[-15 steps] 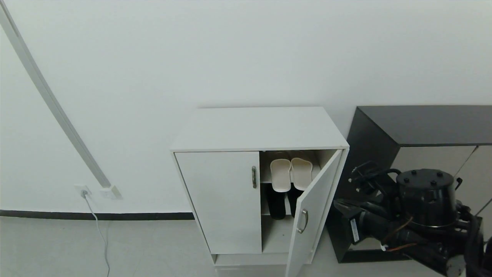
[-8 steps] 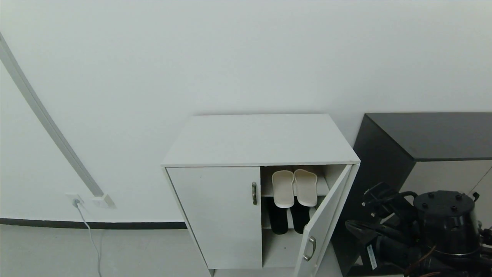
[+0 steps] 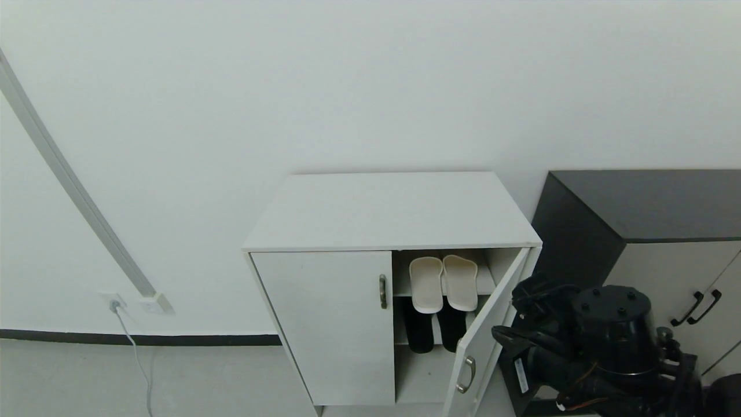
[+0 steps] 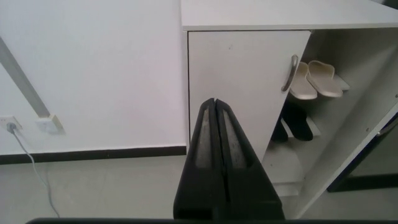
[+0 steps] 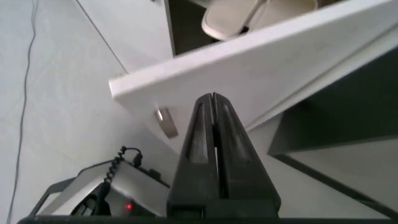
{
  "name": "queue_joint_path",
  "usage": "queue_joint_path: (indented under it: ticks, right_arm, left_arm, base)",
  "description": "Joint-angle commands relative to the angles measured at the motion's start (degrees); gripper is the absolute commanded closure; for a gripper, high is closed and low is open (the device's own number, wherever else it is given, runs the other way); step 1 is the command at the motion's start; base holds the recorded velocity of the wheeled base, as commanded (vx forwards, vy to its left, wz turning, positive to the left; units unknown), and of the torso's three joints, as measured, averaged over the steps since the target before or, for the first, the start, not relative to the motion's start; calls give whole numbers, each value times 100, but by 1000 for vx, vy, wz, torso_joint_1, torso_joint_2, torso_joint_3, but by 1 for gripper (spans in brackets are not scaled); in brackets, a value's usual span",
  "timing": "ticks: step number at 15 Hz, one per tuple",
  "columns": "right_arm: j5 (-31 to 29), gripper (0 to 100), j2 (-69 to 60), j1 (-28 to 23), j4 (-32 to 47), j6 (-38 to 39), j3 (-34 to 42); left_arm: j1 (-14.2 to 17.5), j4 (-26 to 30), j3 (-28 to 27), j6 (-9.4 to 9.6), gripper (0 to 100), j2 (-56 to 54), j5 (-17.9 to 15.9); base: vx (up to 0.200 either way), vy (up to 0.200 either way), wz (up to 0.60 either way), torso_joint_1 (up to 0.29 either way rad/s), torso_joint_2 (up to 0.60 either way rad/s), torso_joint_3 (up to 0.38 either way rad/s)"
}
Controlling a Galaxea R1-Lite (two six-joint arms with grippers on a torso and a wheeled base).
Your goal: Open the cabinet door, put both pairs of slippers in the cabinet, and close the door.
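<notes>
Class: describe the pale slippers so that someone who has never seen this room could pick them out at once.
Find the white cabinet against the wall, its right door ajar. On its upper shelf lie the cream slippers; the pair below is black.

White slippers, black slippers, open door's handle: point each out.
white slippers (image 3: 461, 282): head view, sole of the right one.
black slippers (image 3: 418, 335): head view, middle of the left one.
door handle (image 3: 469, 373): head view, middle of the bar.
</notes>
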Motion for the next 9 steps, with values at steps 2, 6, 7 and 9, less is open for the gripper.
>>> queue_joint_path:
  ticks: [2, 6, 7, 9]
  right_arm:
    - [-8, 100, 907, -20, -479, 8, -336]
    - [-8, 100, 1452, -275, -673, 43, -881]
    - [-52, 100, 1619, -328, -761, 87, -1039]
    - [-52, 100, 1927, -468, -875, 105, -1329]
  left_arm:
    - [1, -1, 1, -3, 100, -1, 7]
    - [1, -1, 1, -3, 100, -1, 7]
    - [1, -1, 1, -3, 100, -1, 7]
    - [1, -1, 1, -3, 100, -1, 7]
  base:
    - [0, 0, 0, 0, 0, 0]
    - [0, 0, 0, 0, 0, 0]
    - [0, 0, 0, 0, 0, 0]
    - [0, 0, 0, 0, 0, 0]
